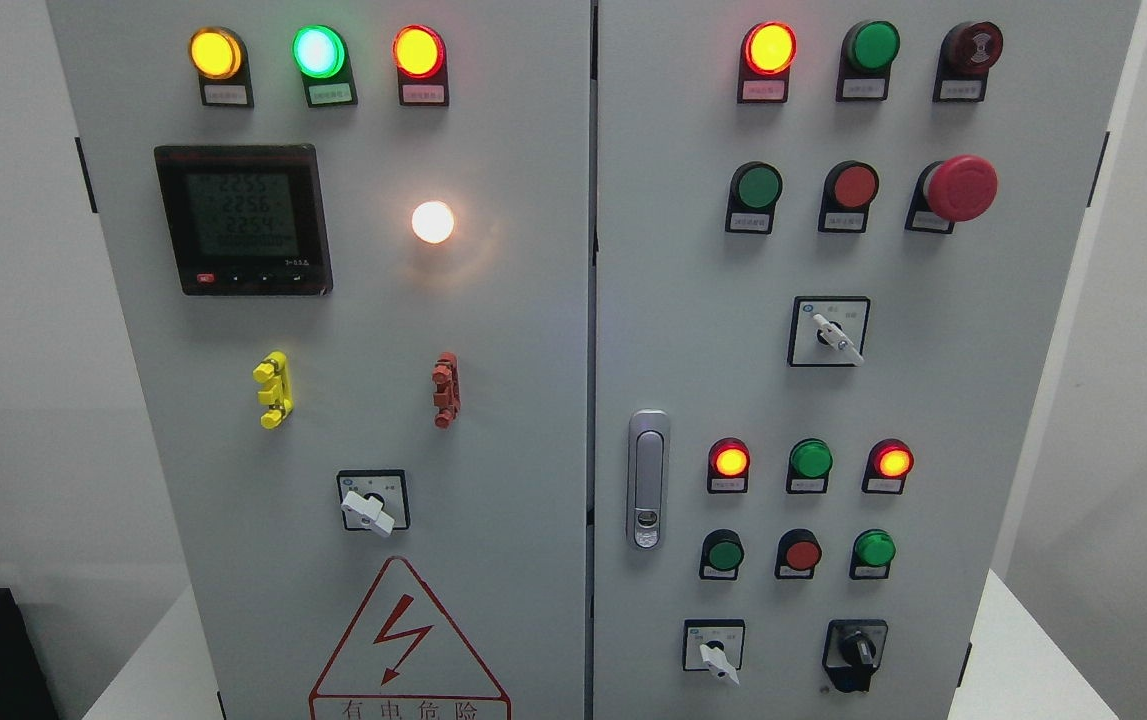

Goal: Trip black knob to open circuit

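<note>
Sitting at the lower right of the grey metal cabinet's right-hand door, the black rotary knob has its grip bar standing roughly upright, pointing up and down. Just left of the black knob is a white-handled selector switch on a square plate; above the knob stands a small green round pushbutton, with a red pushbutton beside that. Further left of the knob, the silver door latch runs vertically. Neither robot hand shows anywhere, so finger state cannot be told, nor which arm lies nearer; judging by position, the knob sits on the right arm's side.
</note>
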